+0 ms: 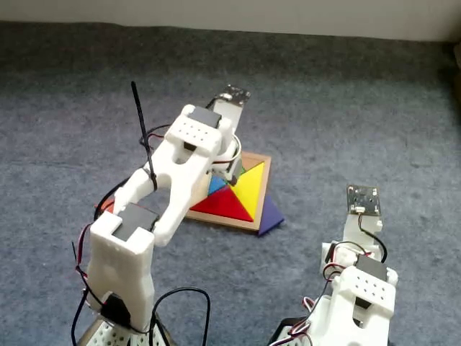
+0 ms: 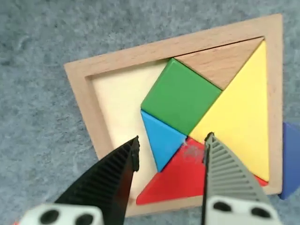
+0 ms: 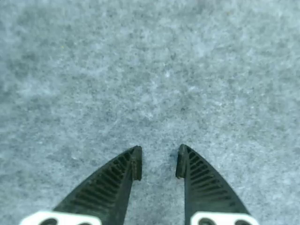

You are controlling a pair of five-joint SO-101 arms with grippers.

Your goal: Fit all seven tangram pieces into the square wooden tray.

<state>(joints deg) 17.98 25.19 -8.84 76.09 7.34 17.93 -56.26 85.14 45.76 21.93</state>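
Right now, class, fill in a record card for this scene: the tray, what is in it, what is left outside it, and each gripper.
tray: square wooden tray on grey carpet
in tray: green square, blue triangle, red triangle, yellow triangle, wood-coloured triangle
unfilled: pale floor beside the green square
outside tray: dark blue piece against the tray's edge
left gripper: open, above the blue and red triangles
right gripper: open, above grey carpet
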